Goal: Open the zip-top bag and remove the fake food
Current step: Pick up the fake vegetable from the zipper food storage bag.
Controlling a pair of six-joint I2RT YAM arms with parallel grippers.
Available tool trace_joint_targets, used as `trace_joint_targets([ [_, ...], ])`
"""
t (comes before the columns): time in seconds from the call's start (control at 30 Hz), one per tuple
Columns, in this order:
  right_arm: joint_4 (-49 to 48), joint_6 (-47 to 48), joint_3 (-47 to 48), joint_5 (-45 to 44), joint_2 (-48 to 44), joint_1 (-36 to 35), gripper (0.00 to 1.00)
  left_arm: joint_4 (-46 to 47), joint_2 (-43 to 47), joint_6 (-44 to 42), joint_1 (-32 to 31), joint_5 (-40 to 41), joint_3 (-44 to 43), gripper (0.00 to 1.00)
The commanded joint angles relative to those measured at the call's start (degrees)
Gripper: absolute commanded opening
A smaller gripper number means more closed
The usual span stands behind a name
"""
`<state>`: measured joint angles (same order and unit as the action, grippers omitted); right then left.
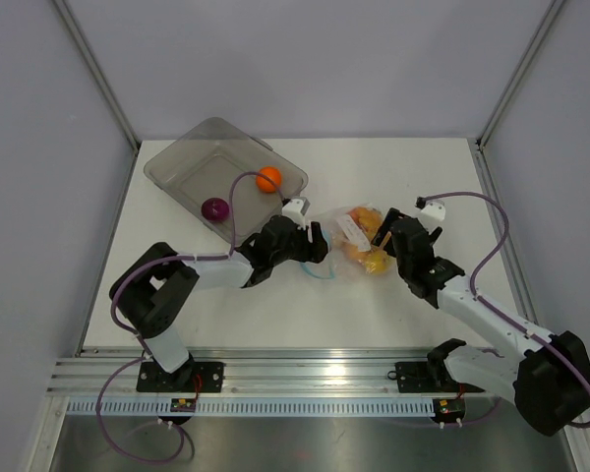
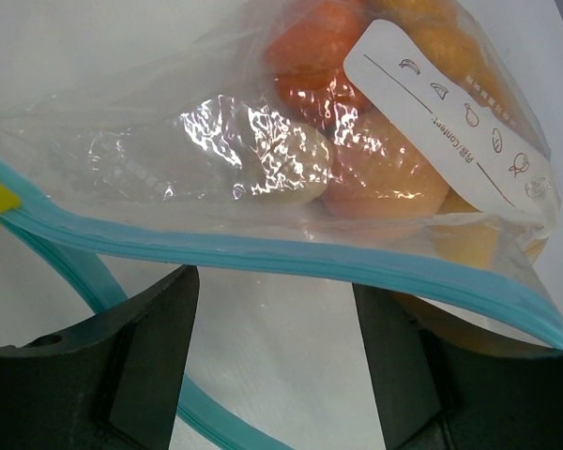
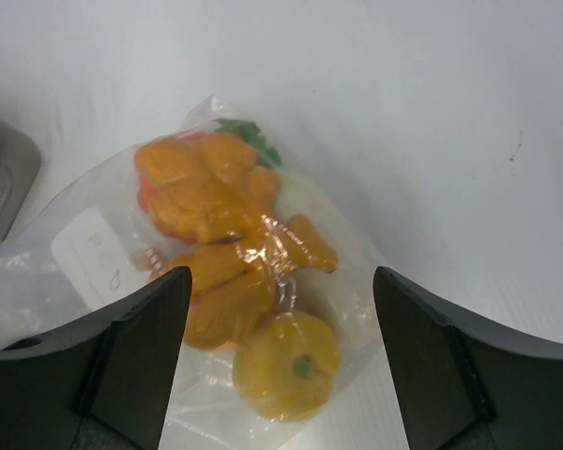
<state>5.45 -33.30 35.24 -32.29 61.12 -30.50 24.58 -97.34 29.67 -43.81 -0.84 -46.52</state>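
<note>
The clear zip-top bag (image 1: 359, 239) lies on the white table between my two grippers, filled with orange and yellow fake food (image 1: 366, 258). In the left wrist view its teal zip strip (image 2: 263, 251) runs across just beyond my fingertips. A second strip (image 2: 103, 286) curves away below, so the mouth gapes. My left gripper (image 1: 320, 248) (image 2: 275, 281) is open and holds nothing. My right gripper (image 1: 386, 236) (image 3: 281, 281) is open above the bag's closed end, with a yellow fruit (image 3: 286, 361) and orange pieces (image 3: 202, 192) between its fingers. An orange ball (image 1: 267, 178) and a purple piece (image 1: 214, 208) lie in the tray.
A grey translucent tray (image 1: 192, 157) stands at the back left, close to my left arm. A white label (image 2: 460, 122) is on the bag. The enclosure walls rise at the back and both sides. The rail with the arm bases runs along the near edge.
</note>
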Motion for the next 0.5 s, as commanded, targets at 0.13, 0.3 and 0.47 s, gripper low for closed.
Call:
trace_joint_targets([
  [0.13,-4.83,-3.87,0.1,8.54,2.33,8.78,0.86,1.61,0.57,0.74,0.66,-1.18,-1.82,0.71],
  [0.3,-10.19,-6.08,0.26,14.97,6.81,12.57,0.9,3.55,-0.39,1.88,0.66,-2.59,-1.73,0.71],
  [0.47,-12.84,-7.48,0.35,20.77,11.29,14.5,0.88,6.27,0.31,1.71,0.66,-3.29,-0.06,0.72],
])
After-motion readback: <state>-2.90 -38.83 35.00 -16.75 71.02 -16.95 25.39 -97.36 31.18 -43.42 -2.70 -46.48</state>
